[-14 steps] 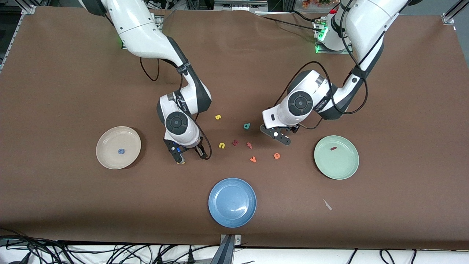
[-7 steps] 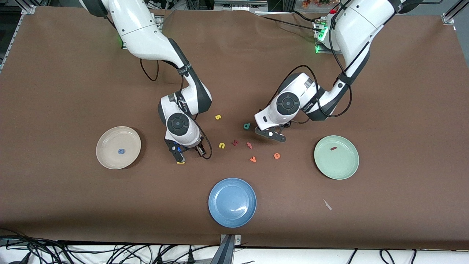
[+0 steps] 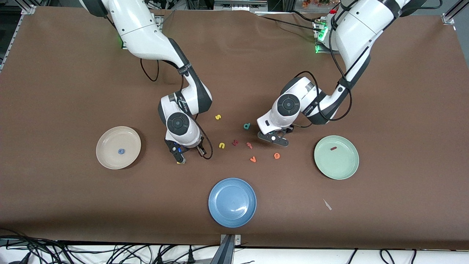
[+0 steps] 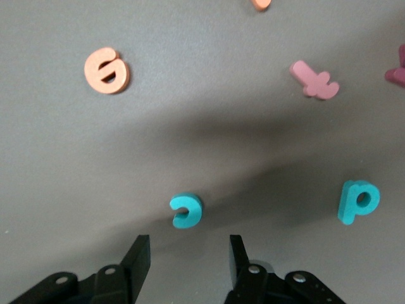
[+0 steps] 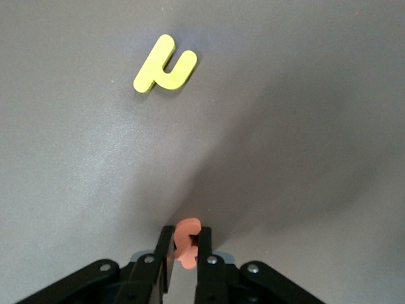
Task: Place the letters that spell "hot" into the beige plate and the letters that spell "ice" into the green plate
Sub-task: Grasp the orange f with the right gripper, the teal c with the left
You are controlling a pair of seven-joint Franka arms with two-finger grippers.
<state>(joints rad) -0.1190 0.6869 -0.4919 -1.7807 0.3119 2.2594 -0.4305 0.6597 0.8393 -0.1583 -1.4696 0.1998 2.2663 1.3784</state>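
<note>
The beige plate [image 3: 118, 147] held only the blue o [image 3: 120, 151]. The green plate [image 3: 336, 157] held only the dark red i [image 3: 333, 148]. A blue plate [image 3: 232, 202], nearest the front camera, had nothing in it. The right end effector [image 5: 185, 248] pinched an orange letter [image 5: 186, 239], with the yellow h [image 5: 164, 64] lying on the bench [image 3: 403, 110] near it. The left end effector [image 4: 187, 258] hung with its fingers spread just beside the teal c [image 4: 185, 210]. The orange e [image 3: 277, 156] lay loose between the plates.
</note>
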